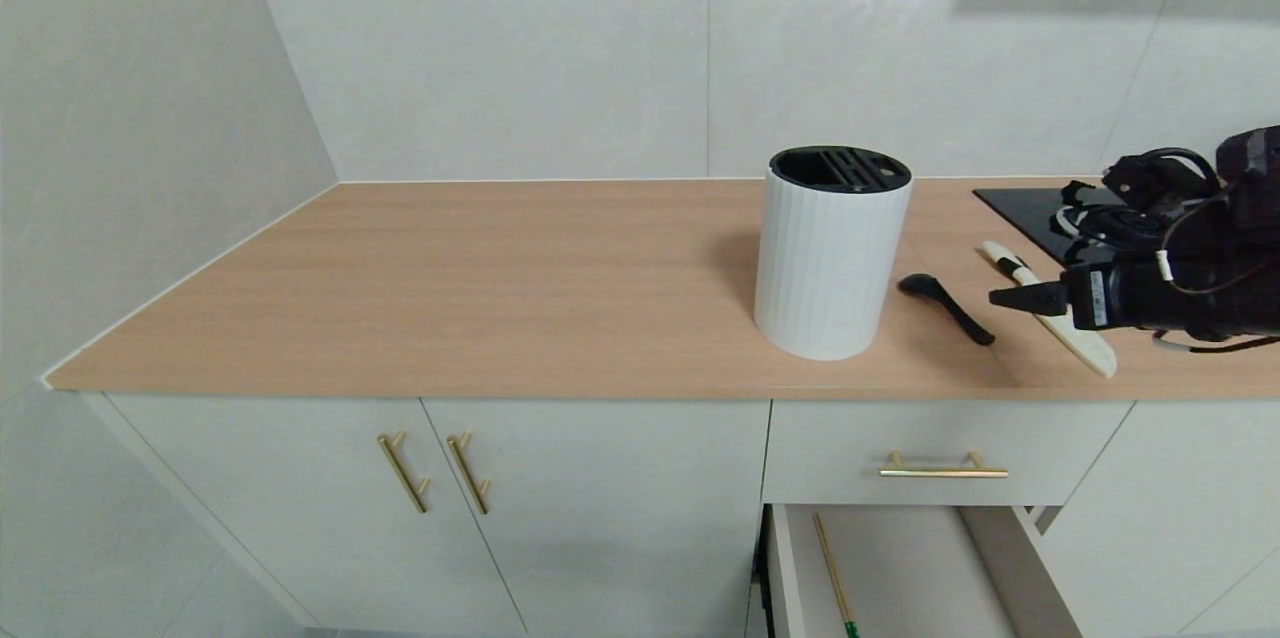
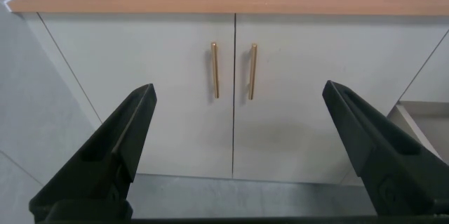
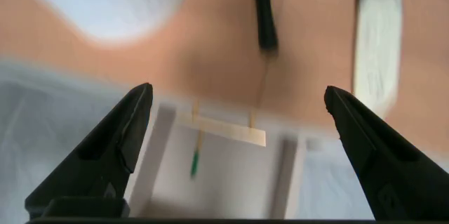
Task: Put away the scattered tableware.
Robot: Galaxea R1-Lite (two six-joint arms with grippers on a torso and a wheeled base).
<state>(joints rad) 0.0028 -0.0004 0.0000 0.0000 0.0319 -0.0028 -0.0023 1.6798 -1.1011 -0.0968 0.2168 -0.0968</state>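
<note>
While jaws wide apart: left gripper (image 2: 237, 90) before cabinet doors (image 2: 295, 133), right gripper (image 3: 235, 92) by spoon (image 1: 945, 306) (knife (image 1: 1088, 348) alongside).

Head and right wrist above countertop (image 1: 500, 288)

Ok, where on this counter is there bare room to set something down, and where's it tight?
The counter is bare from the left wall to the white holder. The open drawer has free floor right of the chopstick. Right of the holder it is crowded: black spoon, white utensil, the right pincer among them, cooktop behind.
</note>
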